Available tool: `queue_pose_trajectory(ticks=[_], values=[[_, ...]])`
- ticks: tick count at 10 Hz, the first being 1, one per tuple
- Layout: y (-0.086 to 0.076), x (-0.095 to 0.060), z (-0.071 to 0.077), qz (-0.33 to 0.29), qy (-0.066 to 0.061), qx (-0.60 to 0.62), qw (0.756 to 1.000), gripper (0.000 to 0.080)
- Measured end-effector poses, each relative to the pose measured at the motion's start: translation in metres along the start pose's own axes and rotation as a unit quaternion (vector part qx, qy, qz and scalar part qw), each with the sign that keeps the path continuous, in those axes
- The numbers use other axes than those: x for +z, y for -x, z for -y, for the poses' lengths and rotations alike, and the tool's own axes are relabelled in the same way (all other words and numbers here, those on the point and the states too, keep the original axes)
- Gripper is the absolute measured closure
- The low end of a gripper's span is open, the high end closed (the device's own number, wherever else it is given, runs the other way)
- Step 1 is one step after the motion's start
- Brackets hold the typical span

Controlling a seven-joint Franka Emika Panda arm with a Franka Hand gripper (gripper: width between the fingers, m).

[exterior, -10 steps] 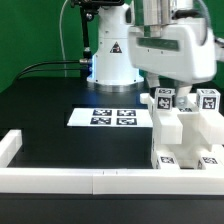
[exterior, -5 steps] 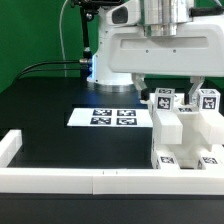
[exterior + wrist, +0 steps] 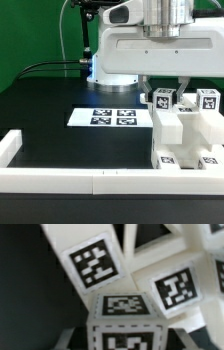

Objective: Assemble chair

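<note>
The small white plastic chair (image 3: 184, 130), built of blocky flat panels that carry black-and-white square tags, stands at the right side of the exterior view, on the black table (image 3: 50, 105). Its lower edge is just beside the long low white border rail (image 3: 95, 178) that runs along the bottom of the frame. To the exterior view's left of the chair, near the middle of the frame, lies the flat white marker board (image 3: 113, 117) with four tags. The robot's two-finger gripper (image 3: 163, 88) hangs from the wide white wrist body in the upper right of the frame, with its fingers on either side of the chair's left tagged top piece. In the wrist view a tagged square white peg (image 3: 127, 314) fills the lower middle, very close and blurred. I cannot tell whether the fingers are spread or already pinch a piece.
</note>
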State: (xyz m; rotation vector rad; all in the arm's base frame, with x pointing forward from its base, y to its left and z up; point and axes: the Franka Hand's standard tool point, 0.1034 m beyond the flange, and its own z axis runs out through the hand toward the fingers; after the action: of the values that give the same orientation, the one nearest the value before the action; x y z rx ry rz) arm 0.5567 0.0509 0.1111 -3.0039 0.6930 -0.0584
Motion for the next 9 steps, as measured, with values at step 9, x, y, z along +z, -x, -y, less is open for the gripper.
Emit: queue_pose_trajectory(ticks=[9], values=[[0.0027, 0.0002, -0.0054, 0.018, -0.005, 0.559, 0.829, 0.0517]])
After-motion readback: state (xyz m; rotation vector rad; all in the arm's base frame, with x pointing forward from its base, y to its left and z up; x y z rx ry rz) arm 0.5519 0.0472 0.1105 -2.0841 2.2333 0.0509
